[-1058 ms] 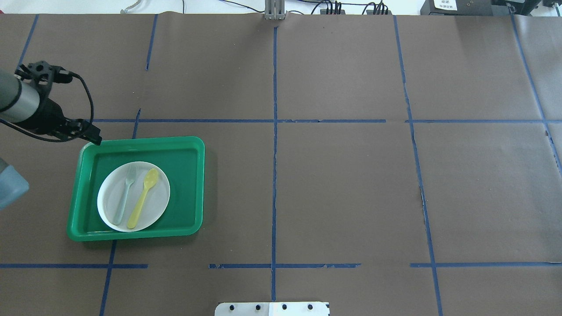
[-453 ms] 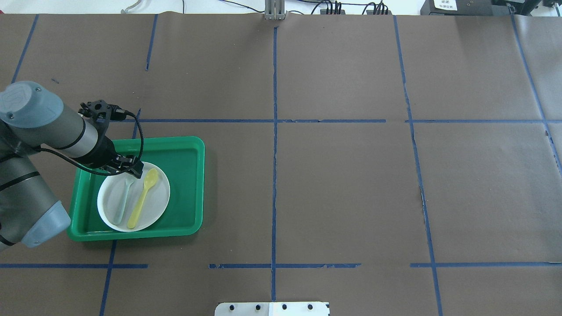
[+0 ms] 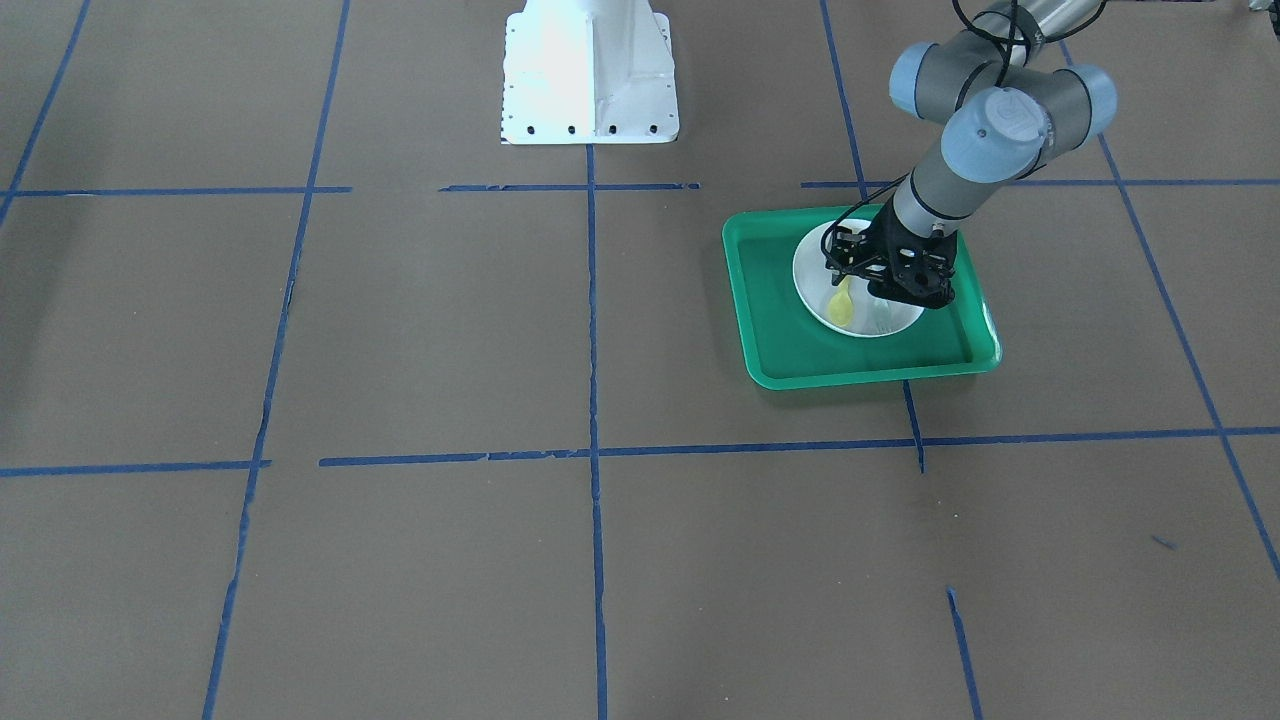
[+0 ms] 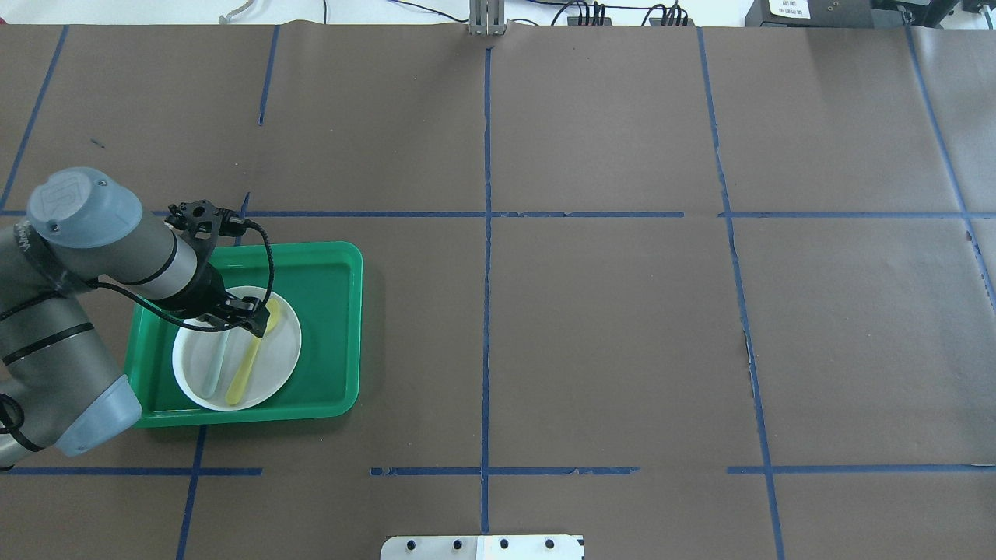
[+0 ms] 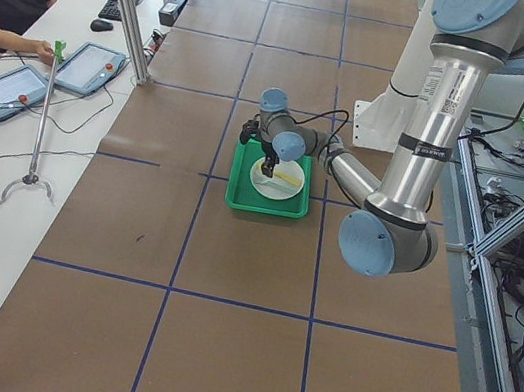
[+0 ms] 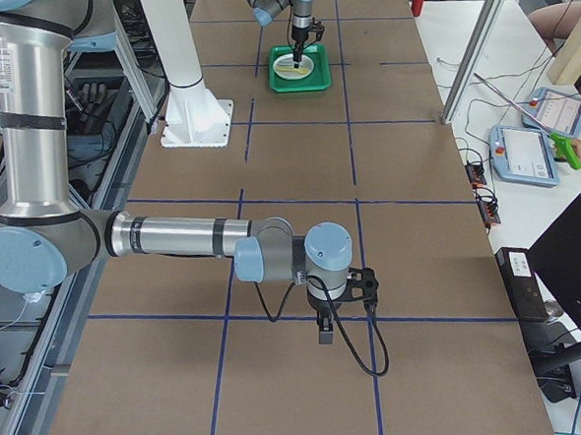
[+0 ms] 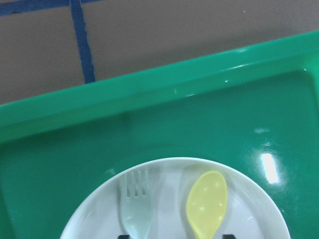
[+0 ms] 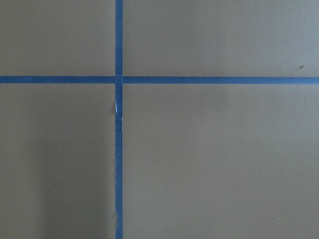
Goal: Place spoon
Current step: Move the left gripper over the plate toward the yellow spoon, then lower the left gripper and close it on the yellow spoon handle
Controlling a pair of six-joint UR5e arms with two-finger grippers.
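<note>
The pale-yellow spoon [image 4: 250, 362] lies on a white plate [image 4: 285, 342] inside a green tray [image 4: 352, 327], beside a translucent grey fork [image 4: 212, 364]. My left gripper [image 4: 247, 319] hovers over the plate's far side, above the fork's tines and the spoon's bowl. In the left wrist view the spoon bowl [image 7: 207, 204] and the fork head [image 7: 136, 206] lie between two dark fingertips [image 7: 124, 236] set wide apart, so the gripper is open and empty. My right gripper [image 6: 323, 330] shows only in the exterior right view, far from the tray; it is empty, but I cannot tell whether it is open.
The tray [image 3: 860, 368] sits on brown paper crossed by blue tape lines [image 4: 486, 233]. The robot's white base [image 3: 588, 75] stands at the table's near middle. The right wrist view shows only paper and a tape cross [image 8: 118, 79].
My left arm has swung in from the left over the tray, and its gripper now stands over the plate above the fork head and spoon bowl. The spoon and fork have not moved.
</note>
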